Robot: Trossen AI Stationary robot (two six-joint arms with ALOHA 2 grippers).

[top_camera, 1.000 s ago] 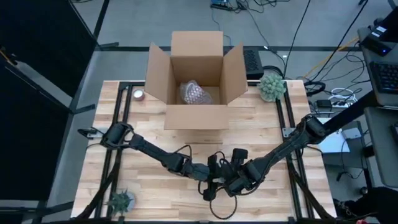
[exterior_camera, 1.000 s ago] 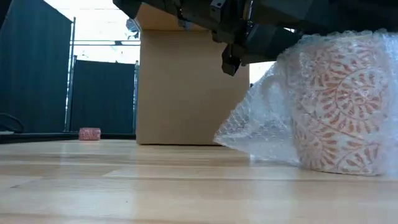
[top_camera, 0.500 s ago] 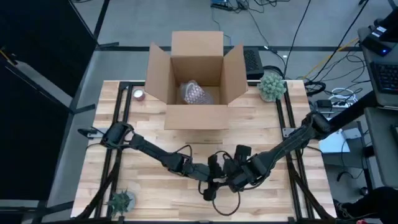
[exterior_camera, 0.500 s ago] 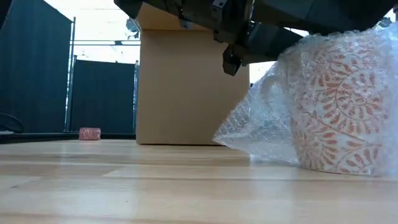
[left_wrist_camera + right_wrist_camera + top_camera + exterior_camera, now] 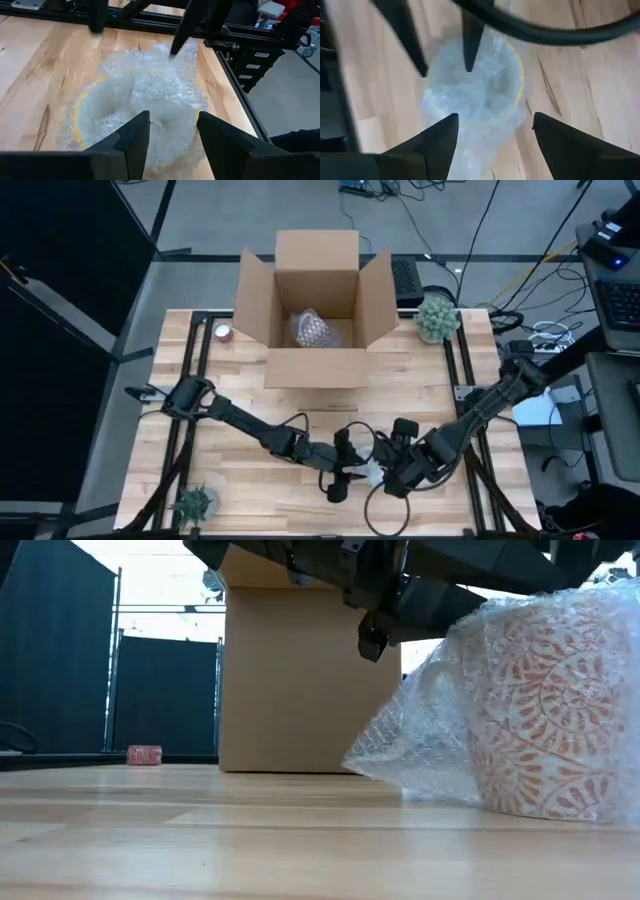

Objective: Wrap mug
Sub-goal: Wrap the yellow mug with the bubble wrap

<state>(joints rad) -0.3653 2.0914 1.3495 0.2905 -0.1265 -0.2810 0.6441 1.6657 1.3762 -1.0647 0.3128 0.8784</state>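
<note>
Two claws meet at the near middle of the surface (image 5: 240,370) in the high view: left claw (image 5: 352,470) and right claw (image 5: 385,472), over the mug (image 5: 368,473). From the low view we see the mug (image 5: 545,710) standing upright, bubble wrap (image 5: 410,750) around it, one flap loose on the wood. Both wrist views show each claw spread above the wrapped rim, pinching nothing. We judge the wrapping mostly done; the loose flap remains.

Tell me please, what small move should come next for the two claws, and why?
Probably push the loose bubble wrap against the mug. Both the left claw and right claw hover open above the mug, and a flap of wrap trails onto the table.
</note>
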